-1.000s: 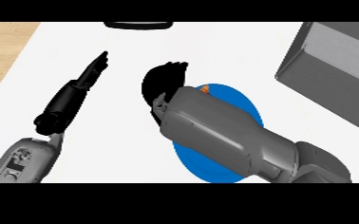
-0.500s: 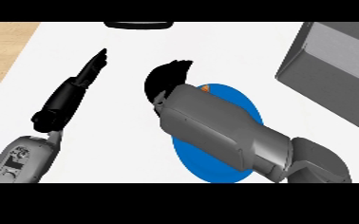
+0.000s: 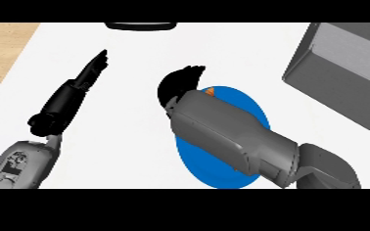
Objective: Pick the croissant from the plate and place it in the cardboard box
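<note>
**A:** How far along is it?

**B:** Early, I'd judge. The right hand (image 3: 180,82) sits over the far-left edge of the blue plate (image 3: 245,107), fingers curled downward. Only a small orange sliver of the croissant (image 3: 210,92) peeks out just beside the wrist, over the plate. So the pick is under way at best; nothing has been carried to the cardboard box (image 3: 332,73) yet.

**B:** The box stands at the right edge of the counter (image 3: 137,54), well apart from the plate.

**A:** Is the croissant actually gripped?

**B:** I cannot tell. The fingers are bent, but the forearm covers nearly all of the croissant, so whether they close round it or merely hover above it is hidden.

**A:** And the other hand?

**B:** The left hand (image 3: 86,76) lies at the left, fingers straight and pointing away, holding nothing, resting.

**A:** Anything else unclear?

**B:** The box is cut off by the right edge, so its opening doesn't show. A dark object (image 3: 141,25) at the far edge of the counter is also cut off; I can't say what it is.
</note>
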Robot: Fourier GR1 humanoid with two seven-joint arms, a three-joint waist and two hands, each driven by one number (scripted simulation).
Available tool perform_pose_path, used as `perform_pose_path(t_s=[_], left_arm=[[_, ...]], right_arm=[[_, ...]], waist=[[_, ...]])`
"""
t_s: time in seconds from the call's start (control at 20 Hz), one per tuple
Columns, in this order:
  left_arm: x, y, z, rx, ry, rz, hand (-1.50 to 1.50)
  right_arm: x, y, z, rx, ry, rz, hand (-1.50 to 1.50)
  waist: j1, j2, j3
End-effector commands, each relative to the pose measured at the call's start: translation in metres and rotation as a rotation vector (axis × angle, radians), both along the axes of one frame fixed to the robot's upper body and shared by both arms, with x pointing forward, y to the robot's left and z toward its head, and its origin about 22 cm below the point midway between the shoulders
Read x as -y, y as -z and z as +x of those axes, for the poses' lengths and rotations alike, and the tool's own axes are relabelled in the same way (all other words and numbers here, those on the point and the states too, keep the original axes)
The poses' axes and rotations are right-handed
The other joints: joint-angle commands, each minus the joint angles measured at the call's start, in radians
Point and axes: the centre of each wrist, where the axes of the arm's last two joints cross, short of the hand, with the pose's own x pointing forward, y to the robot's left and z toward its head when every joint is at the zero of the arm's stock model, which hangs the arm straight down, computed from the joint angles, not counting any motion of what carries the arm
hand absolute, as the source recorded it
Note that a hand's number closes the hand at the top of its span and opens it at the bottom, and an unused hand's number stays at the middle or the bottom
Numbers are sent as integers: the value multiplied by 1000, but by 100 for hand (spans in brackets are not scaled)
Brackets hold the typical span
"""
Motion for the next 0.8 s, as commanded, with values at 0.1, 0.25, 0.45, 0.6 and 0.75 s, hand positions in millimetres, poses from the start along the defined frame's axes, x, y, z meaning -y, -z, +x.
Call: perform_pose_path(t_s=[0.1, 0.25, 0.45, 0.6, 0.75], left_arm=[[7, -7, 10, 5, -18, 5, 0], [10, -5, 8, 11, -3, 16, 0], [2, 3, -9, -5, 10, -8, 0], [-6, 0, 2, 10, -12, -8, 0], [-5, 5, -7, -13, -3, -5, 0]], right_arm=[[1, 18, -4, 27, 122, -81, -150], [-4, 10, -8, -3, 121, -75, -150], [11, 32, 3, -8, 156, -89, -150], [9, 27, 3, 17, 145, -122, -150], [17, 43, 3, 33, 156, -136, -150]], waist=[[-13, 2, 1], [-3, 3, 1], [9, 3, 1], [-16, 1, 1], [-11, 0, 1]])
